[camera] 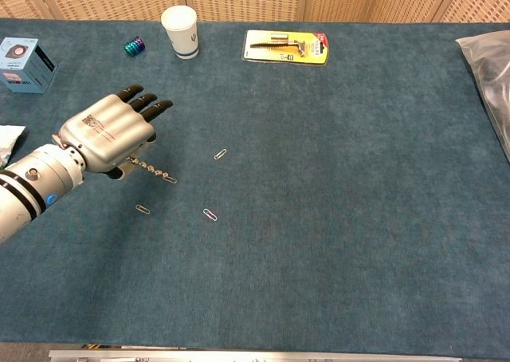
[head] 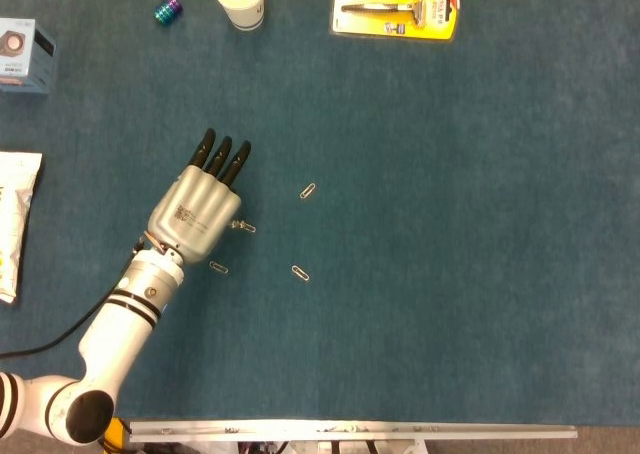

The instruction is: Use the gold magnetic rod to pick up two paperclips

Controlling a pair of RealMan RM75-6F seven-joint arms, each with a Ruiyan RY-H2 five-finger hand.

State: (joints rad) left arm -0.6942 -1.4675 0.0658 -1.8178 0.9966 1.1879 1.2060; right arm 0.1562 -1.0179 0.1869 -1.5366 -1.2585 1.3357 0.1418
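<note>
At table left on the blue-green felt: left hand [camera: 111, 135], silver-backed with black fingers, grasping the beaded gold magnetic rod [camera: 150, 169], its tip at the nearest small silver wire paperclip [camera: 169, 179]; step, first pick-up; next, lift and check it clings.

We see our left hand [head: 200, 210] [camera: 111, 133] low over the table, back turned up, the dark fingertips [head: 222, 158] stretched forward and slightly fanned. Underneath it the thumb pinches a thin rod. Our left forearm [head: 125, 314] runs back toward the near left corner. Our right hand shows in neither view.
</note>
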